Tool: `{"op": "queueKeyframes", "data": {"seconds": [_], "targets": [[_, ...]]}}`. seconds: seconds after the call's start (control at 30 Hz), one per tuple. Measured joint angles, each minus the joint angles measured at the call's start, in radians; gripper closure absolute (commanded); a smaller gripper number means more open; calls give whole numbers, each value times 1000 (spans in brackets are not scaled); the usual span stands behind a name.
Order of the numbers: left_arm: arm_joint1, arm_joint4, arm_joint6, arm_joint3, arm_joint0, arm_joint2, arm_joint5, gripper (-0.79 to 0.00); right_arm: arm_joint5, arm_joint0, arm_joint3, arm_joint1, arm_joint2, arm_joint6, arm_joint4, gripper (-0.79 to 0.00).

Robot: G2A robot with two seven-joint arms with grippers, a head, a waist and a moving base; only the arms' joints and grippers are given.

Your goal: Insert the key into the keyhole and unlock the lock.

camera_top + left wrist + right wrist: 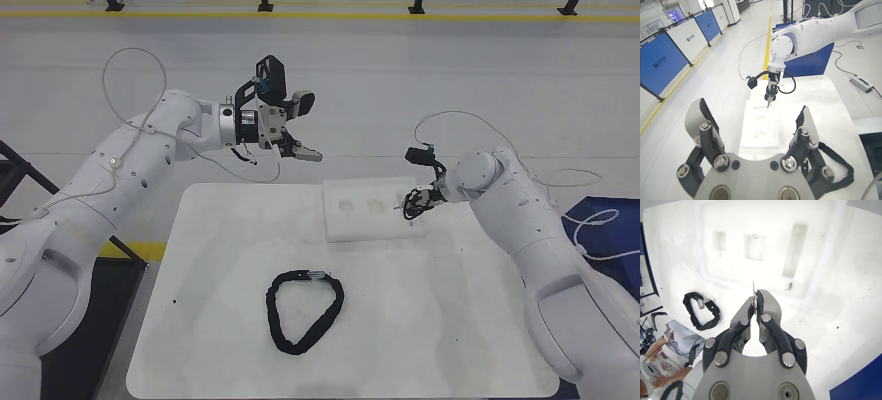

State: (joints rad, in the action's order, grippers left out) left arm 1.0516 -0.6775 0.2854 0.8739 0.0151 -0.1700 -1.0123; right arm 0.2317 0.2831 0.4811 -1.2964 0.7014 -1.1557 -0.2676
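Lab hall; blue partitions (660, 62), yellow floor lines (768, 37)

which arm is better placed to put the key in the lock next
Right. The right gripper is shut on the key, above the foam tray. The left gripper is open and empty, held high, so it could at most steady the chain lock.

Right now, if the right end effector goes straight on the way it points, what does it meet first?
Most likely the white foam tray: the right end effector, shut on the key, points the key's tip down at it. The gap between them is unclear. The chain lock lies off that line.
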Motion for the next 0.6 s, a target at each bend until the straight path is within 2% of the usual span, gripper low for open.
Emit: {"op": "queueKeyframes", "data": {"seconds": [0.2, 0.4, 0.6], "targets": [[0, 0, 0, 0, 0, 0, 0, -785, 40, 75, 217, 83, 119, -81, 61, 0], [0, 0, 0, 0, 0, 0, 0, -785, -21, 229, 514, 175, 301, -154, 137, 0], [0, 0, 0, 0, 0, 0, 0, -785, -66, 369, 745, 232, 471, -201, 234, 0]]}}
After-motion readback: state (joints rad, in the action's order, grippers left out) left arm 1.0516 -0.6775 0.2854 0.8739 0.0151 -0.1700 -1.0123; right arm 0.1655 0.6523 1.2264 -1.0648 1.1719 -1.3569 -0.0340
